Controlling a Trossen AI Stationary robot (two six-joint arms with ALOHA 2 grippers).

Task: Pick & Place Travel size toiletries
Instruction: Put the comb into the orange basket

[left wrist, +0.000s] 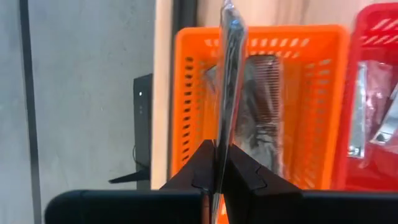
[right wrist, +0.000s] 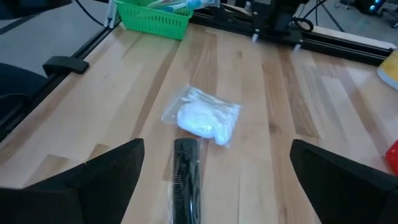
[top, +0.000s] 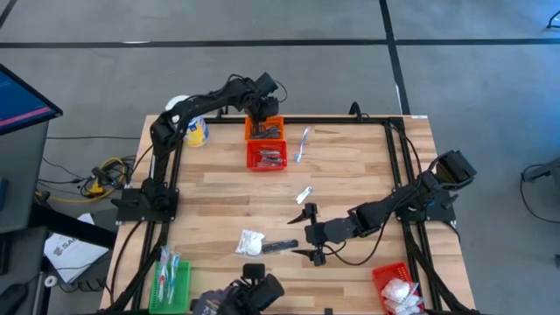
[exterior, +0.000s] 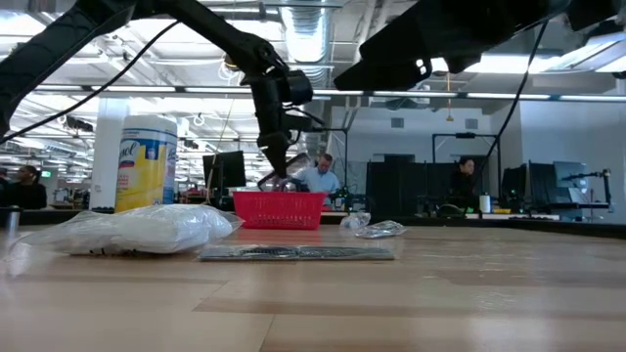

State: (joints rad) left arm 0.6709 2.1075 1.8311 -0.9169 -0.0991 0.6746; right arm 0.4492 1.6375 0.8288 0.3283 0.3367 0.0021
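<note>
Left gripper pinched shut on a wrapped comb, held up over the orange basket. Right gripper wide open, holding nothing, raised well up near a dark comb beside a white packet on the table.

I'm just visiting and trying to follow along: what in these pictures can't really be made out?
- The thin wrapped item pinched in the left gripper: seen edge-on in the left wrist view, so its kind is unclear.
- Contents of the red basket beside the orange basket: too small from above.
- People behind the table: blurred in the low view.
</note>
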